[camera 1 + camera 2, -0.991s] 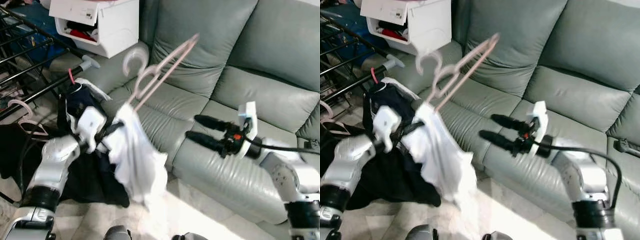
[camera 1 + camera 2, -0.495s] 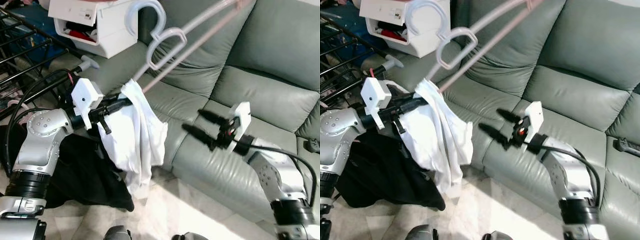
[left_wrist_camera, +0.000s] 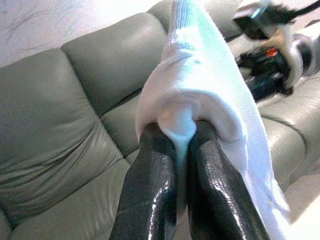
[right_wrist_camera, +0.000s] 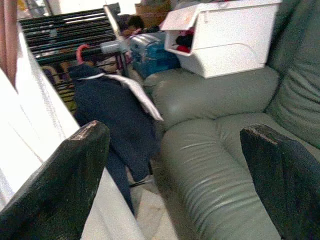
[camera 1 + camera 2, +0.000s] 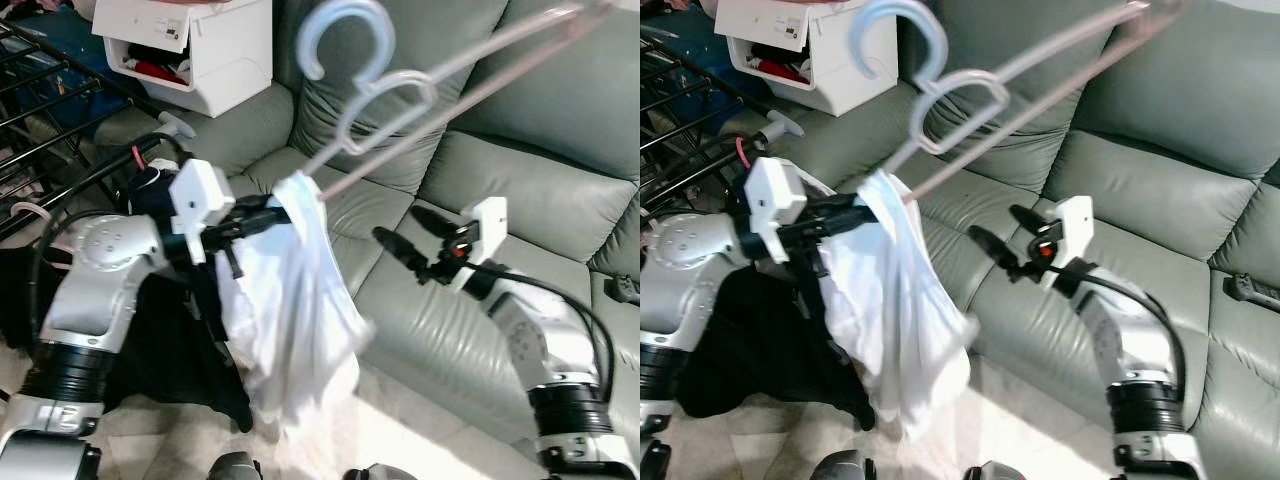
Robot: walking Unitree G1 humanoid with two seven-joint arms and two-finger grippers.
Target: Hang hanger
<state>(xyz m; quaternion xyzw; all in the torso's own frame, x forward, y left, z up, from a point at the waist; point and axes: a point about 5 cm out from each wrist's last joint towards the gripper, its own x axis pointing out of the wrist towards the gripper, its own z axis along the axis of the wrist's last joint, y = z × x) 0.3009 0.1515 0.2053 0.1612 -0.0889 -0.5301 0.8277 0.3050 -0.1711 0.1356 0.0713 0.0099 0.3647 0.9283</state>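
Observation:
My left gripper (image 5: pixel 268 214) is shut on a bunched white garment (image 5: pixel 300 310) and holds it up in front of the sofa. From the garment a pale pink hanger (image 5: pixel 470 75) sticks up and to the right, its hook (image 5: pixel 338 30) at the top. In the left wrist view the black fingers (image 3: pixel 150 190) pinch a fold of the white cloth (image 3: pixel 200 75). My right gripper (image 5: pixel 408 236) is open, just right of the garment and above the sofa seat, not touching it. Through its spread fingers (image 4: pixel 65 185) the white cloth (image 4: pixel 25 150) shows close by.
A grey-green sofa (image 5: pixel 540 200) spans the right and back. A black drying rack (image 5: pixel 50 110) stands at the left with a dark garment (image 5: pixel 150 190) and another pink hanger (image 5: pixel 30 213) on it. A white storage bin (image 5: pixel 200 45) sits behind the sofa arm.
My left arm has lifted the garment and carried it right, and the hanger has swung up and to the right. My right gripper has moved slightly and stays open beside the cloth.

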